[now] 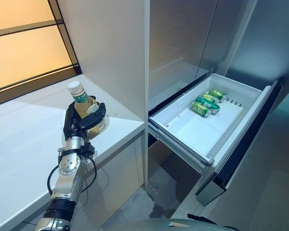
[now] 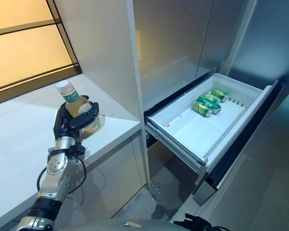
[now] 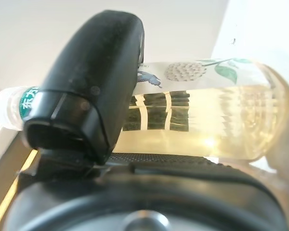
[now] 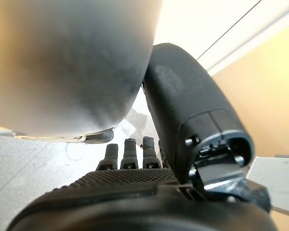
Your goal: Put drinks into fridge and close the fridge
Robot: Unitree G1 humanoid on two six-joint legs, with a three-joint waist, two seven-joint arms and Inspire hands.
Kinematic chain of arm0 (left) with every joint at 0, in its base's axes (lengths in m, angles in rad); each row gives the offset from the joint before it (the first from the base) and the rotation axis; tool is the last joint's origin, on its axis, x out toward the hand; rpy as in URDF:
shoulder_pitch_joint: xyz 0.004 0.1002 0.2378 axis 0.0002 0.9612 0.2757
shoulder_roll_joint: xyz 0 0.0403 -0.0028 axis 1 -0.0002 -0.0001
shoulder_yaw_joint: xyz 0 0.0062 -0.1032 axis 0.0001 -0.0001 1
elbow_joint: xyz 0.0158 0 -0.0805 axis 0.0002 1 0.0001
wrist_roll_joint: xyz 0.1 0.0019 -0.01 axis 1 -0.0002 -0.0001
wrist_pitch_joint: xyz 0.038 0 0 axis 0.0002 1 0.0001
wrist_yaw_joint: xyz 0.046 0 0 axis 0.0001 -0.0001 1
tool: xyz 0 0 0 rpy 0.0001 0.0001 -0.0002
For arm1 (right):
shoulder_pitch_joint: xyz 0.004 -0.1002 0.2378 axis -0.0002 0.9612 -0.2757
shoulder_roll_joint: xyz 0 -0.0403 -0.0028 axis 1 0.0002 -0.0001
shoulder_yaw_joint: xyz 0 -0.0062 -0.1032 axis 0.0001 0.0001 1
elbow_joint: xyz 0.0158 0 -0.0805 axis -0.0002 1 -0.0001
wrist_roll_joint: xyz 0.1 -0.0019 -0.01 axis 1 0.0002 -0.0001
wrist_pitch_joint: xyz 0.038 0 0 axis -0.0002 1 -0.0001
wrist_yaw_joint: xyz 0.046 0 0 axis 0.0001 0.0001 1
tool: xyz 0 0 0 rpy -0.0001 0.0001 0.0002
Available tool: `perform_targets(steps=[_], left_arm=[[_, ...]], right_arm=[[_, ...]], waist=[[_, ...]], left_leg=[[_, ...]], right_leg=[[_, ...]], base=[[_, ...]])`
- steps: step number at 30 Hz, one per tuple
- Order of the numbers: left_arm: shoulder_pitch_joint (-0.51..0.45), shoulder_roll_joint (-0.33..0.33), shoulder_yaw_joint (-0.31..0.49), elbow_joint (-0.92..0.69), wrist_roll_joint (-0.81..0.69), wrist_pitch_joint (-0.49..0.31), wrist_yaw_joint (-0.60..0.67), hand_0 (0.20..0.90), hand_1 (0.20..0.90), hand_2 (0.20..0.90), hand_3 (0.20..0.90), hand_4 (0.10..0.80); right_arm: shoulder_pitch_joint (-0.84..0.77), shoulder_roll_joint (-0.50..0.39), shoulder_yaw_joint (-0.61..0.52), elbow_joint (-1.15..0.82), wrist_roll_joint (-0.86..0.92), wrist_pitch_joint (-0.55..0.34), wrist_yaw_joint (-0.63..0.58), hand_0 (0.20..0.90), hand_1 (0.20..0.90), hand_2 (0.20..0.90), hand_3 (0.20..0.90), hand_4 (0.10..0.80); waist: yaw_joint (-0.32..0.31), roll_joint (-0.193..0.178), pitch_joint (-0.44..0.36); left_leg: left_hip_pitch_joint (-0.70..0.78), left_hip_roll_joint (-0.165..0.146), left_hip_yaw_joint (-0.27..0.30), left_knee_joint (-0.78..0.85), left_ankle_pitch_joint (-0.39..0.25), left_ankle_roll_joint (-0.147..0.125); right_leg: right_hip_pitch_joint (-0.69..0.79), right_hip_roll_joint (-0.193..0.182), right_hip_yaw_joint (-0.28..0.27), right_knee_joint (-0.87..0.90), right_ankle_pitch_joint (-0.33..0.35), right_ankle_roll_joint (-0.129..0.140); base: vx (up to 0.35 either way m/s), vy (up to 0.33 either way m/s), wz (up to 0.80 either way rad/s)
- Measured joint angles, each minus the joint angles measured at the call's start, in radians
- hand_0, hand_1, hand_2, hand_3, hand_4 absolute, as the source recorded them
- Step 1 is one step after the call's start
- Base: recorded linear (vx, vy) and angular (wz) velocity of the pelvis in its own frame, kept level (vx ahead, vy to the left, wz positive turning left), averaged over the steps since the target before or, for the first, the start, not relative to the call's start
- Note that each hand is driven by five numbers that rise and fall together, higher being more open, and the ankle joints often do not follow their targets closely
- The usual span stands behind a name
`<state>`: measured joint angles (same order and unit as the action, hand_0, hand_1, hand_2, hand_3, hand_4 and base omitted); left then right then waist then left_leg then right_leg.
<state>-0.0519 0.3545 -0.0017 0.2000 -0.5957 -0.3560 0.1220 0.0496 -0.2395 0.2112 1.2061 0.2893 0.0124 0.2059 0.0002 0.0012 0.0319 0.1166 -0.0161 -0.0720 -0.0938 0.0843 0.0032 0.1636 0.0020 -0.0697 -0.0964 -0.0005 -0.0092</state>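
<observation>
A clear bottle of pale yellow drink (image 1: pixel 78 98) with a white cap and a green label is in my left hand (image 1: pixel 79 124), over the white counter (image 1: pixel 24 139) near its right end. The fingers and thumb are curled round the bottle's body, as the left wrist view (image 3: pixel 207 120) shows. The bottle leans slightly. I cannot tell whether its base touches the counter. The white fridge drawer (image 1: pixel 197 132) stands pulled open to the right, with green cans (image 1: pixel 208 102) lying at its far end. My right hand (image 4: pixel 192 110) hangs with straight fingers and holds nothing.
A tall white cabinet wall (image 1: pixel 111 53) rises between the counter and the fridge. The fridge's steel front (image 1: pixel 260 43) stands behind the drawer. The drawer's dark front panel (image 1: pixel 245 144) juts out over the grey floor (image 1: pixel 149 202).
</observation>
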Motion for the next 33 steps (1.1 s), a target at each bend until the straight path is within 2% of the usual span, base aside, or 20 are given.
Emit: perform_targets(steps=[4,7,10,14,17,24,27,30,33], left_arm=[[0.025,-0.063,0.017,-0.134,-0.306,0.034,-0.117,0.300,0.300,0.300,0.200,0.100],[0.040,-0.103,0.010,-0.248,-0.557,0.099,-0.259,0.300,0.300,0.300,0.200,0.100],[0.040,-0.143,-0.007,-0.306,-0.683,0.154,-0.366,0.300,0.300,0.300,0.200,0.100],[0.040,-0.149,-0.054,-0.335,-0.785,0.233,-0.464,0.300,0.300,0.300,0.200,0.100],[0.041,-0.148,-0.071,-0.335,-0.822,0.268,-0.481,0.300,0.300,0.300,0.200,0.100],[0.043,-0.129,-0.077,-0.335,-0.816,0.298,-0.503,0.300,0.300,0.300,0.200,0.100],[0.043,-0.093,-0.076,-0.336,-0.792,0.307,-0.504,0.300,0.300,0.300,0.200,0.100],[0.043,-0.039,-0.077,-0.336,-0.688,0.315,-0.503,0.300,0.300,0.300,0.200,0.100],[0.043,-0.001,-0.080,-0.346,-0.618,0.330,-0.503,0.300,0.300,0.300,0.200,0.100]], right_arm=[[0.014,-0.022,0.084,-0.140,-0.111,-0.018,-0.007,0.900,0.900,0.900,0.900,0.800],[0.040,-0.051,0.173,-0.389,-0.183,0.006,-0.005,0.900,0.900,0.900,0.900,0.800],[0.040,-0.039,0.182,-0.591,-0.191,0.035,0.018,0.900,0.900,0.900,0.900,0.800],[0.021,-0.030,0.183,-0.781,-0.180,0.083,0.074,0.900,0.900,0.900,0.900,0.800],[0.015,-0.041,0.180,-0.888,-0.138,0.120,0.117,0.900,0.900,0.900,0.900,0.800],[0.002,-0.170,0.134,-1.213,-0.016,0.237,0.241,0.900,0.900,0.900,0.900,0.800],[-0.029,-0.214,0.107,-1.303,0.067,0.270,0.255,0.900,0.900,0.900,0.900,0.800],[-0.098,-0.297,0.089,-1.407,0.130,0.300,0.271,0.900,0.900,0.900,0.900,0.800],[-0.169,-0.319,0.010,-1.459,0.195,0.322,0.277,0.900,0.900,0.900,0.900,0.800]], waist=[[0.002,-0.009,0.020],[0.001,-0.008,0.029],[-0.003,-0.004,0.032],[-0.004,-0.003,0.033],[-0.007,-0.004,0.034],[-0.009,-0.003,0.042],[-0.014,-0.002,0.054],[-0.026,-0.006,0.060],[-0.030,-0.007,0.061]], left_leg=[[0.000,0.000,-0.002,0.000,0.001,0.000],[-0.002,-0.001,-0.003,0.001,0.001,0.000],[-0.001,-0.001,-0.002,0.005,0.001,-0.001],[-0.002,-0.002,-0.002,0.005,0.001,-0.001],[-0.002,-0.002,-0.001,0.005,0.001,-0.001],[-0.002,-0.002,0.009,0.003,0.001,-0.001],[-0.001,-0.002,0.015,0.001,0.001,-0.001],[-0.001,-0.001,0.022,0.001,0.000,0.000],[-0.006,-0.001,0.026,0.004,-0.001,0.000]], right_leg=[[0.000,0.000,-0.001,0.000,0.000,0.000],[0.000,-0.001,-0.003,0.000,0.002,-0.003],[0.000,0.000,-0.003,0.004,0.002,-0.003],[0.000,-0.001,-0.002,0.005,0.002,-0.003],[-0.001,-0.001,-0.001,0.005,0.002,-0.003],[-0.002,0.000,0.004,0.005,0.003,-0.003],[-0.003,-0.001,0.009,0.005,0.000,0.001],[-0.006,-0.001,0.015,0.005,0.001,0.003],[-0.015,0.000,0.026,0.005,0.005,0.000]], base=[[-0.040,-0.015,0.01],[-0.060,-0.035,0.02],[-0.047,-0.025,0.00],[-0.026,-0.014,0.00],[0.000,0.000,0.00],[-0.001,-0.001,-0.01],[-0.011,-0.002,-0.05],[-0.015,-0.002,-0.06],[-0.030,-0.005,-0.10]])
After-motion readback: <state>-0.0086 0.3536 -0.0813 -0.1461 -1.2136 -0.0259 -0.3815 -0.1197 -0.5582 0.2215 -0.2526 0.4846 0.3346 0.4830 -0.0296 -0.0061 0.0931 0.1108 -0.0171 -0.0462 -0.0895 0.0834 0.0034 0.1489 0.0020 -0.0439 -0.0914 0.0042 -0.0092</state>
